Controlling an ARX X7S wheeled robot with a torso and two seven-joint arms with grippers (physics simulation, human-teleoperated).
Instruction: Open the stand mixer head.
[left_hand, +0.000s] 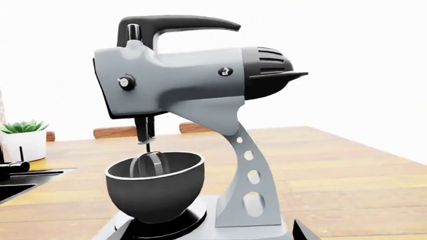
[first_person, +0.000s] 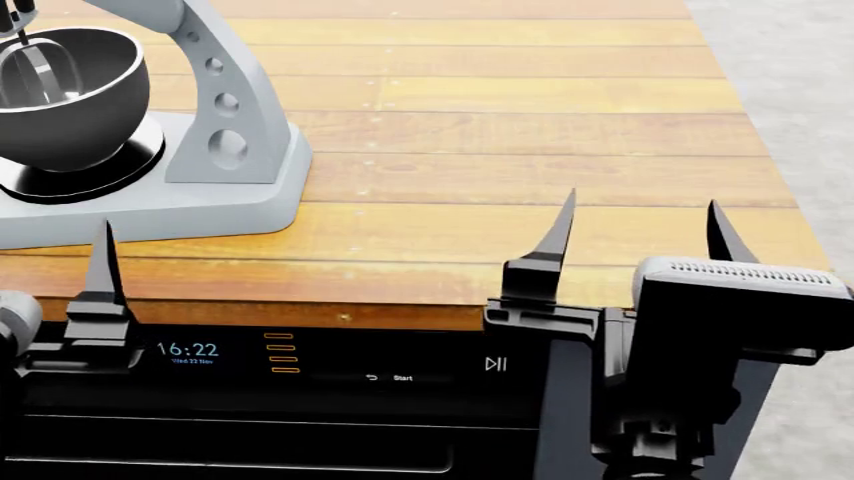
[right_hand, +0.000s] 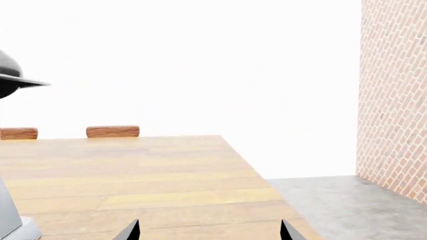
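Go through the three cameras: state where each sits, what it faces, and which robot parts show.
Left wrist: low on the left arm, facing the stand mixer head side-on above the bowl; both gripper fingertips show.
Head: high, looking down on the wooden table; left gripper finger, right gripper open.
Right wrist: facing along the table toward a white wall; fingertips show.
Shared: mixer, table.
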